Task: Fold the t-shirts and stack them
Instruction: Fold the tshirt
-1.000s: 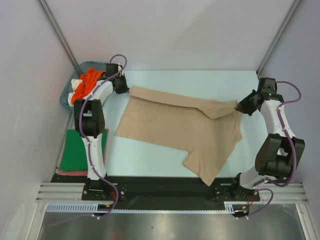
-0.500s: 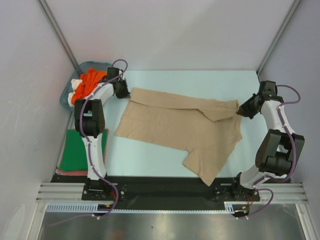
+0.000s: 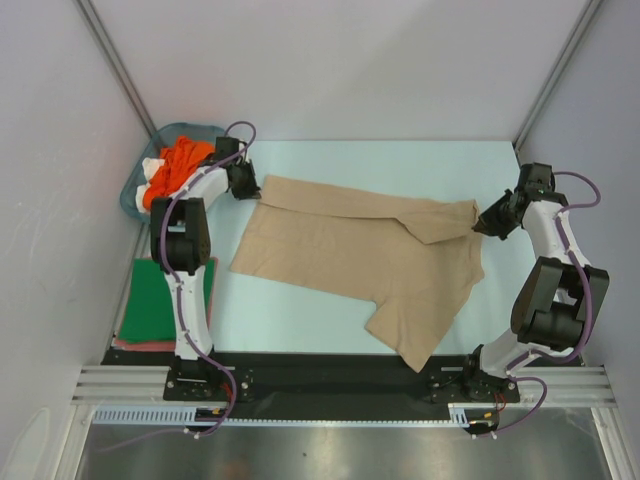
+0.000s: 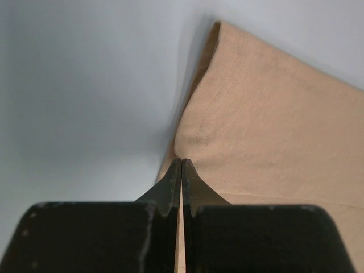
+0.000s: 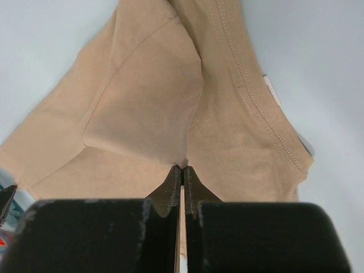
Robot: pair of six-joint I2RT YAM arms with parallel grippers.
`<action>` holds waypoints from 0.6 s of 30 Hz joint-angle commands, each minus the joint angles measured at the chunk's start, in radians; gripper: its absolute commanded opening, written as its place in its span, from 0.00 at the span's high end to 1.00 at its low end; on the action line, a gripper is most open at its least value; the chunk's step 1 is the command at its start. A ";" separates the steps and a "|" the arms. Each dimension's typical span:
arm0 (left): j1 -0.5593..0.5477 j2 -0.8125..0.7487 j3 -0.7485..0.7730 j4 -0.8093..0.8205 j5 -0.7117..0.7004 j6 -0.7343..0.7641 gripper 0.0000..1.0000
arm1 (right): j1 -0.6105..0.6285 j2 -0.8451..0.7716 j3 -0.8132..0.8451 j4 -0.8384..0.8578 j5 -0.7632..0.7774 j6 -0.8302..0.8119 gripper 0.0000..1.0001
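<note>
The tan-beige t-shirt [image 3: 350, 250] lies spread across the pale table, stretched between both grippers. My left gripper [image 3: 256, 187] is shut on its far-left corner; the left wrist view shows the jaws [image 4: 181, 161] pinched on the cloth's [image 4: 273, 114] edge. My right gripper [image 3: 479, 221] is shut on the shirt's right end near the collar, where a fold lies over; the right wrist view shows it [image 5: 183, 168] gripping bunched cloth [image 5: 142, 102]. A folded dark green shirt [image 3: 155, 300] lies at the left on a reddish one [image 3: 140, 344]. Orange [image 3: 180, 160] and white [image 3: 153, 170] shirts sit in the basket.
The teal plastic basket [image 3: 131, 196] stands at the far left corner, close behind my left gripper. Grey walls close in the table on the left, back and right. The black arm-base rail [image 3: 330, 365] runs along the near edge.
My right gripper and my left gripper have both moved slightly down and toward the near edge. Both stay shut on the cloth.
</note>
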 commanded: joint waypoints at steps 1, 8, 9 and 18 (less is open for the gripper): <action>0.006 0.012 0.045 -0.011 -0.020 0.015 1.00 | -0.011 0.007 0.011 -0.033 -0.018 -0.016 1.00; 0.013 0.029 0.066 -0.028 -0.032 0.033 1.00 | -0.011 -0.003 -0.020 -0.033 -0.025 -0.001 1.00; 0.013 0.029 0.068 -0.029 -0.029 0.035 1.00 | -0.011 0.000 -0.027 -0.033 -0.023 0.001 1.00; 0.013 0.043 0.083 -0.032 -0.017 0.034 1.00 | -0.011 -0.081 -0.213 0.053 -0.061 0.085 1.00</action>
